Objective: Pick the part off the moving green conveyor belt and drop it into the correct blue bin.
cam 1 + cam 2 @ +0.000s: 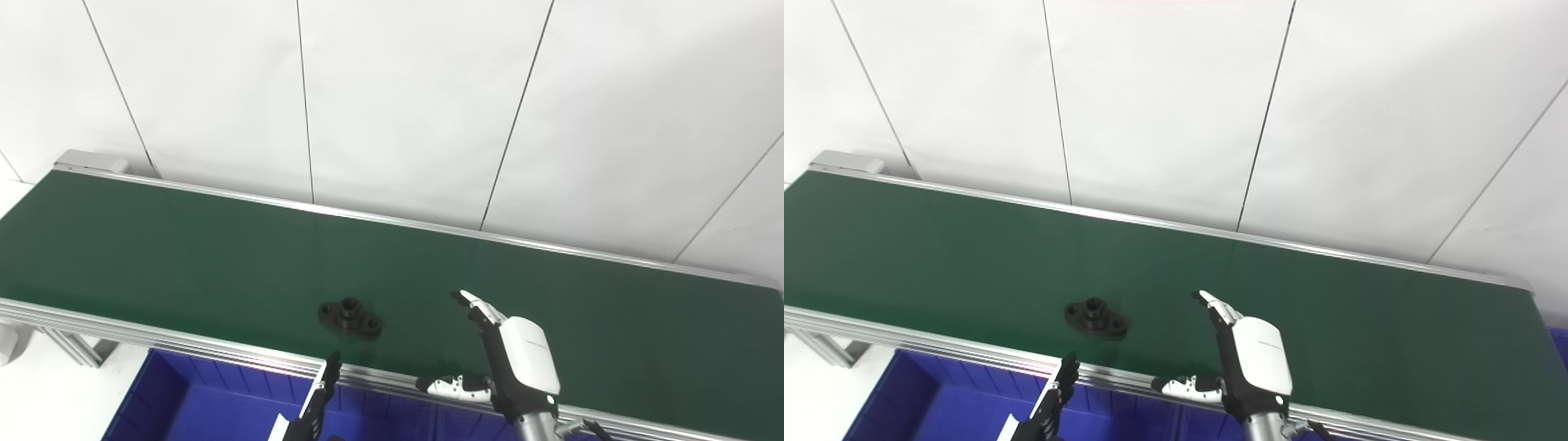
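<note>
I see a black flanged part [350, 318] lying near the near edge of the green conveyor belt [184, 245]. My right hand [511, 355] hovers beside it, fingers spread wide, empty. My left hand [315, 401], fingers extended and empty, is over the blue bin [184, 398].

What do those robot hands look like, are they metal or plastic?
The right robot hand has a glossy white shell on its back, black fingers with white segments, and a silver wrist. The left robot hand shows slim black fingers and a white edge. Material can't be confirmed.
</note>
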